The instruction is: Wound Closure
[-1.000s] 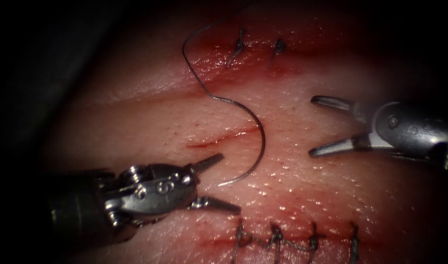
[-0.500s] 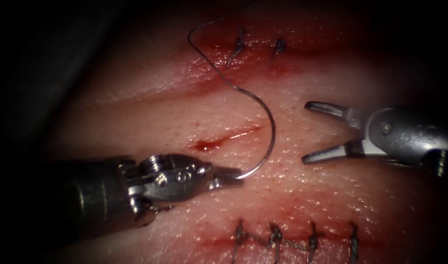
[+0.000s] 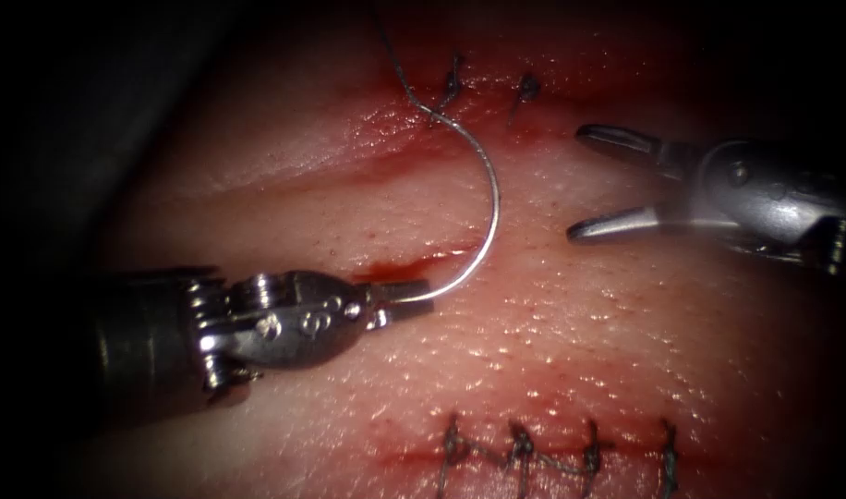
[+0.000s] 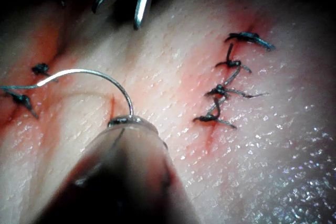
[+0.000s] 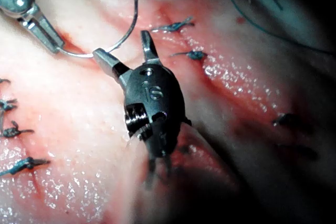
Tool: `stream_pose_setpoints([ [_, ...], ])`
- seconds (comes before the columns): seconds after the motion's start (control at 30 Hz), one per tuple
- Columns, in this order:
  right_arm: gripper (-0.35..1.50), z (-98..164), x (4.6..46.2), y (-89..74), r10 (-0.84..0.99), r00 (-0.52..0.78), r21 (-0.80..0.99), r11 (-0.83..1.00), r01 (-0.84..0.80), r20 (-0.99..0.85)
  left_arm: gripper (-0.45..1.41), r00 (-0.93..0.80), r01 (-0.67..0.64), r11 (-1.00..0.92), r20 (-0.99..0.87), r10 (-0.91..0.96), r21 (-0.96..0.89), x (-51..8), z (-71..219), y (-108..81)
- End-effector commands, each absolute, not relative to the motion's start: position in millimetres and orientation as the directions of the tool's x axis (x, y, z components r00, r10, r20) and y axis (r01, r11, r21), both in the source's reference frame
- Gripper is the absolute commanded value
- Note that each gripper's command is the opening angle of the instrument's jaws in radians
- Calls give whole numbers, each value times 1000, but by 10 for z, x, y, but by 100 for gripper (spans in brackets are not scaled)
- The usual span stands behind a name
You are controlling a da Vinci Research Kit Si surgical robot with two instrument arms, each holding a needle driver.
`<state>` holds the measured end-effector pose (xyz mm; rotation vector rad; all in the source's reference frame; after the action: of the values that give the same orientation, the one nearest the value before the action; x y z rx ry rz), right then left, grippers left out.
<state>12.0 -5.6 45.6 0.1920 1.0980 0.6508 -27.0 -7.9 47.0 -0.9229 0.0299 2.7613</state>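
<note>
— Endoscope view first: what has the left arm's steel needle driver [image 3: 421,298] got?

— Its two jaws are closed on one end of the thin curved silver needle [image 3: 490,205], gripping it right at that end. From there the needle arcs up across the pale pink tissue [image 3: 284,194], clear of the surface as far as I can tell; it does not enter the tissue anywhere I can see.

— And the cut?

— The short red open cut [image 3: 414,268] lies just above the left tool's jaws, with red fluid [image 3: 386,272] pooled at its left end. The needle's curve crosses over the cut's right end.

— The far end of the needle?

— It meets the fine dark thread [image 3: 397,65] near two dark stitch knots [image 3: 453,85] toward the tissue's upper edge; the thread runs on upward from there.

— The right arm's steel needle driver [image 3: 585,183]?

— Jaws spread wide, holding nothing, on the right side of the cut and just beside the needle's arc without touching it. Bare tissue lies between its tips and the curve.

— Room elsewhere?

— A row of four dark stitches [image 3: 552,453] sits near the tissue's lower edge, well apart from both tools. Left wrist view shows the needle [image 4: 100,75] rising from the left tool's tip [image 4: 125,121]; right wrist view shows the right tool's splayed jaws [image 5: 126,53] beside the needle [image 5: 122,39].
</note>
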Motion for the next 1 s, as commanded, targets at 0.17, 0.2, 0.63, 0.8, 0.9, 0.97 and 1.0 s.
stream_pose_setpoints([
  [0.17,115,471,127,-46,790,248,667,608,-430,-560,-45,-821,-201,-972,-563,98,124,-279,474,-80],
  [0.2,116,473,127,-45,805,245,682,590,-432,-541,-45,-830,-196,-968,-553,77,158,-279,473,-80],
  [0.63,125,483,163,-38,904,226,818,425,-388,-363,-45,-877,-128,-928,-477,-60,351,-286,454,-93],
  [0.8,106,486,181,-36,906,238,830,418,-370,-350,-45,-883,-131,-927,-467,-52,351,-284,453,-94],
  [0.9,106,489,187,-36,906,242,827,418,-377,-347,-45,-885,-126,-925,-462,-59,359,-285,451,-95],
  [0.97,105,490,190,-35,907,240,826,417,-380,-347,-45,-886,-121,-925,-459,-63,361,-285,450,-96],
  [1.0,101,490,191,-35,907,241,825,416,-382,-345,-45,-888,-122,-924,-456,-62,362,-286,450,-96],
])
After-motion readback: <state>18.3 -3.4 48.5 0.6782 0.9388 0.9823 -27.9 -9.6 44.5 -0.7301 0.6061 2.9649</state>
